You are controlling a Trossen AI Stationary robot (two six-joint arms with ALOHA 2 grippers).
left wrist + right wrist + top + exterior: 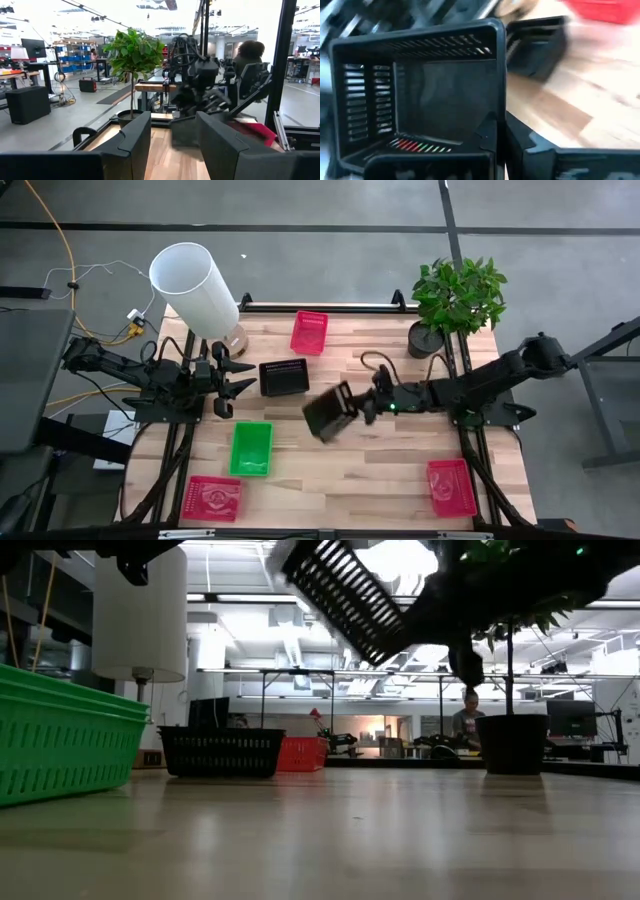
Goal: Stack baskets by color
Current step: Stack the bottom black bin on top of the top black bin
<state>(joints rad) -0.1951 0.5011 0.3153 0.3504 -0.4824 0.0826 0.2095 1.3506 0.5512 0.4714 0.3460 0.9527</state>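
A black perforated plastic basket (329, 412) is clamped, tilted, by the right gripper (362, 408); it should be levelled above the second black mesh basket (284, 377) before lowering. The left gripper (228, 381) is held open, empty.

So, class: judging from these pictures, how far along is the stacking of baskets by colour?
Only the green baskets are stacked so far. In hand: the right gripper is shut on a black basket, lifted and tilted above the table, near the second black basket on the wood. Left to do: set black on black, then gather the three red baskets. The green baskets sit nested. The left gripper waits open by the white cylinder.
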